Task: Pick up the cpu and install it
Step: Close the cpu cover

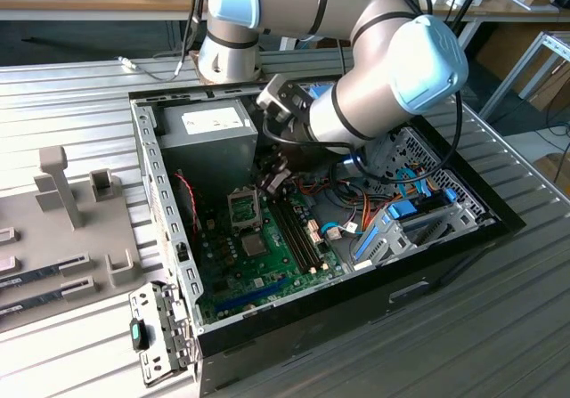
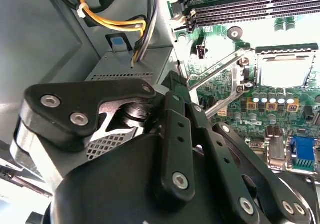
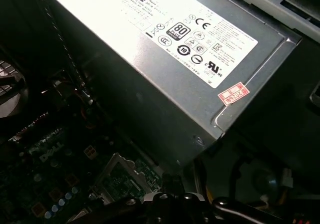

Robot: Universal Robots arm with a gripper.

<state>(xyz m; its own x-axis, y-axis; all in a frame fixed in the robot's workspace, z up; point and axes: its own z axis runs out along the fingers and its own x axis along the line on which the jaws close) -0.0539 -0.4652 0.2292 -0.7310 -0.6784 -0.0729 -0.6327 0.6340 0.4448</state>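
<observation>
In the second wrist view a pale silvery square, seemingly the cpu, lies flat inside the socket on the green motherboard; glare washes out its surface. The socket's metal load plate stands raised. Its free edge is right beside my black fingers, which sit close together with nothing visible between them. In the exterior view my gripper hangs inside the open computer case, just above and to the exterior view's right of the socket.
The grey power-supply box stands close behind the gripper, with yellow and black cables hanging off it. Memory slots run beside the socket. A drive cage and the case walls hem in the board.
</observation>
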